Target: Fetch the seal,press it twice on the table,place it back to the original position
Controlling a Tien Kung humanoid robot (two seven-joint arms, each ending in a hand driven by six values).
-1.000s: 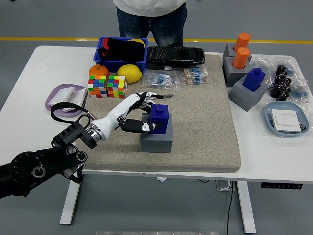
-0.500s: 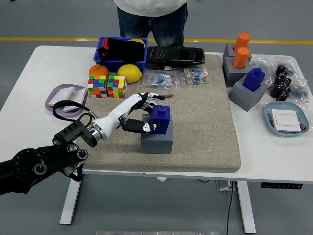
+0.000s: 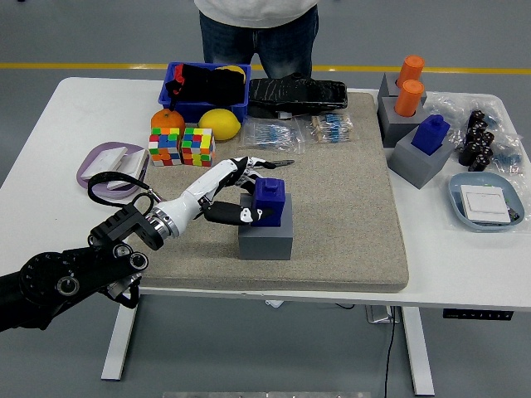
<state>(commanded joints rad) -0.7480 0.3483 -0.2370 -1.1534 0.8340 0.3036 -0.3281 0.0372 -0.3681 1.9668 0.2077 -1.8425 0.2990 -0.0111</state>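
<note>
A blue seal (image 3: 271,202) stands upright in a grey block holder (image 3: 265,239) on the beige mat (image 3: 348,207). My left hand (image 3: 245,192) reaches in from the lower left and wraps the seal, fingers behind its far left side, thumb on its near left side. The seal sits in the holder's socket. A second blue seal (image 3: 431,133) stands in another grey holder (image 3: 419,161) at the right edge of the mat. My right arm is out of view.
Two cube puzzles (image 3: 182,146), an orange (image 3: 167,120), a lemon (image 3: 219,123) and a blue bin (image 3: 203,89) lie behind my hand. Orange seals (image 3: 409,86), black caps (image 3: 477,139) and a blue dish (image 3: 486,201) are at the right. A person (image 3: 257,29) stands at the far side.
The left hand and the seal with its holder shifted very slightly; the grasp looks the same.
</note>
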